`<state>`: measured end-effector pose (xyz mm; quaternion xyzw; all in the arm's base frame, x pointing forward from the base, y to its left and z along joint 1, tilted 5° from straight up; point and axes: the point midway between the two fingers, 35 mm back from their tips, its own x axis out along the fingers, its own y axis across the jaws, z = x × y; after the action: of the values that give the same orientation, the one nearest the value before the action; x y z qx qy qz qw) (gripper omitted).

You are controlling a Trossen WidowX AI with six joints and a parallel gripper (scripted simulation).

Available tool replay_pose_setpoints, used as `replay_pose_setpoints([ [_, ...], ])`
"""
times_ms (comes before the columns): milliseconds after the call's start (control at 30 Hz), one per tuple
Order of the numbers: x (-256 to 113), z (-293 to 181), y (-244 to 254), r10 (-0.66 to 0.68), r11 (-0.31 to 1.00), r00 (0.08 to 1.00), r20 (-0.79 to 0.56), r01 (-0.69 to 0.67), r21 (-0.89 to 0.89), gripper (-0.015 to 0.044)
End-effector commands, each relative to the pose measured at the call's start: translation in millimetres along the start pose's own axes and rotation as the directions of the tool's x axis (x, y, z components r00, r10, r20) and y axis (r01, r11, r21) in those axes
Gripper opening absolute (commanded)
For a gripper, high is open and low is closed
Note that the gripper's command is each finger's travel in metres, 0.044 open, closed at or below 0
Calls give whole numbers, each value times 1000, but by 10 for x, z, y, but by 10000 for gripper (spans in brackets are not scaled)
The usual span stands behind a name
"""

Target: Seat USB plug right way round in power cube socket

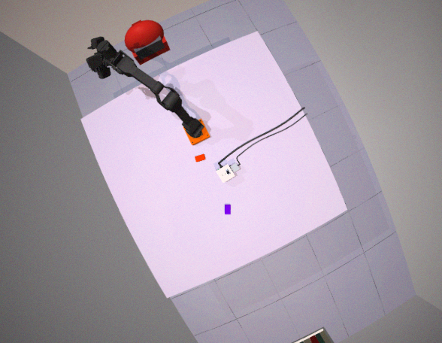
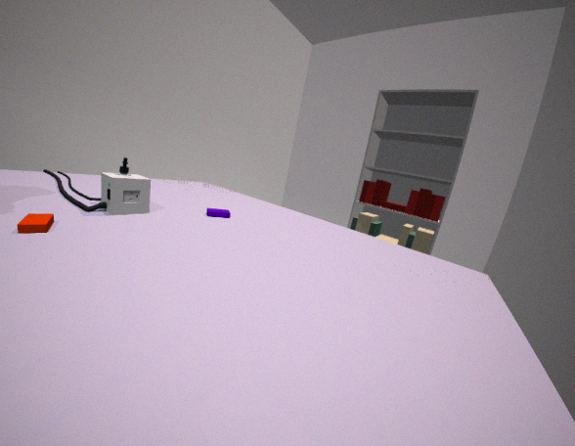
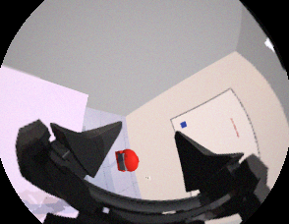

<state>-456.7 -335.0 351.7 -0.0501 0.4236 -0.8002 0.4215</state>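
Note:
The white power cube (image 1: 222,177) (image 2: 140,204) stands upright near the middle of the table. The black USB plug (image 1: 228,171) (image 2: 124,166) stands up from the cube's top face; how deep it sits and which way round it is are too small to tell. The cube also shows a socket (image 2: 131,197) in one side. My gripper (image 1: 91,53) (image 3: 148,129) is open, with nothing between its fingers. It is held far from the cube, out past the table's edge on the arm's base side. The cube and plug are outside the wrist view.
A thick black cable (image 1: 263,132) (image 2: 68,193) and a thinner one (image 1: 255,142) run from the cube area to the table edge. A red-orange block (image 1: 200,158) (image 2: 35,223) and a purple block (image 1: 228,209) (image 2: 218,213) lie nearby. A red chair (image 1: 144,35) (image 3: 130,160) stands beside the arm.

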Motion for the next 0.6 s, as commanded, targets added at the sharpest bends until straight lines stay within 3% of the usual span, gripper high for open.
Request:
replay_pose_setpoints([
  [0, 3, 16, 16, 3, 1000, 1000, 2, -3, -1, 426],
  [100, 33, 262, 259, 53, 998, 998, 35, -53, -15, 440],
  [333, -81, 1117, 1377, 288, 954, 950, 120, -274, -121, 440],
  [567, -544, 1870, 2653, 531, 822, 832, 159, -461, -334, 440],
])
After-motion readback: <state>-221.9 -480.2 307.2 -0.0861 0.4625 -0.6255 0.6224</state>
